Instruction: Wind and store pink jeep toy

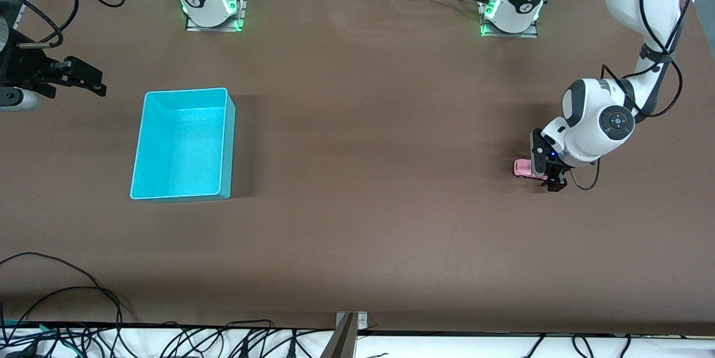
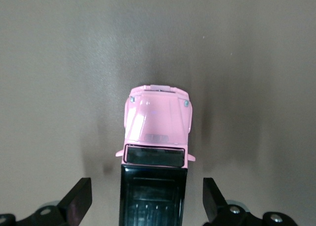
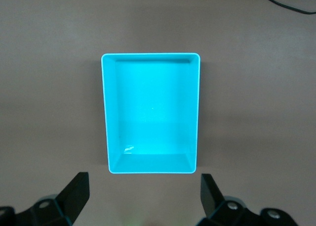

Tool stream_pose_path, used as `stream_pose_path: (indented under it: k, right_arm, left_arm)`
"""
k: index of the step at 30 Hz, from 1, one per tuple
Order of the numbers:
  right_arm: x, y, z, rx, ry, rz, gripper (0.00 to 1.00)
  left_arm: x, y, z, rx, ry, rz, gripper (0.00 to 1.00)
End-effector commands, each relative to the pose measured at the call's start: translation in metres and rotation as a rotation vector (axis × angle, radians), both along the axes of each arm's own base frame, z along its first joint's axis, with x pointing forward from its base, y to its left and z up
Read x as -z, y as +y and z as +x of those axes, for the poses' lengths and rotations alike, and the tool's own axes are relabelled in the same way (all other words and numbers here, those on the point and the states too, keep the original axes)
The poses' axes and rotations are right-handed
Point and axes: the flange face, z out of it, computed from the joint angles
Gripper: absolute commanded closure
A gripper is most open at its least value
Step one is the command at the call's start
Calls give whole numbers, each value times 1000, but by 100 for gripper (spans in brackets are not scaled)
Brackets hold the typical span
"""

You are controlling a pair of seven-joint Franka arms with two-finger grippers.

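The pink jeep toy point(image 1: 523, 167) stands on the brown table toward the left arm's end. In the left wrist view its pink hood point(image 2: 158, 119) and black roof show from above. My left gripper point(image 1: 550, 178) is low over the jeep and open. Its fingers point(image 2: 79, 199) stand on either side of the black roof, with a gap on each side point(image 2: 147, 184). My right gripper point(image 1: 92, 81) is open and empty, held up at the right arm's end of the table beside the turquoise bin point(image 1: 230, 146). The right wrist view shows the gripper point(image 3: 143, 179) and the empty bin point(image 3: 150, 54).
The turquoise bin is empty and stands toward the right arm's end. Both arm bases point(image 1: 209, 6) stand along the table edge farthest from the front camera. Loose cables point(image 1: 67, 291) lie along the table edge nearest it.
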Motion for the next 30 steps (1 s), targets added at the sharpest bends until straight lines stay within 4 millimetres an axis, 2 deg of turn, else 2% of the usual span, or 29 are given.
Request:
stream_pose_path:
  k: [1,10,20,24,30]
  right_arm:
    - [-2,-2,-5,-2,-3,-11,0]
    - [-2,-2,-5,-2,-1,-11,0]
    - [-2,-2,-5,-2,-3,-11,0]
    - [-2,-2,-5,-2,-3,-11,0]
    - [-2,-2,-5,-2,-3,-11,0]
  left_arm:
    - [-4,1,2,54,-17,8,48]
    - [-11,-3,4,64,-28,7,89]
    - [-8,-3,3,63,-14,6,99]
    - [-2,-2,1,59,10,6,100]
    - [8,14,-3,34,36,7,100]
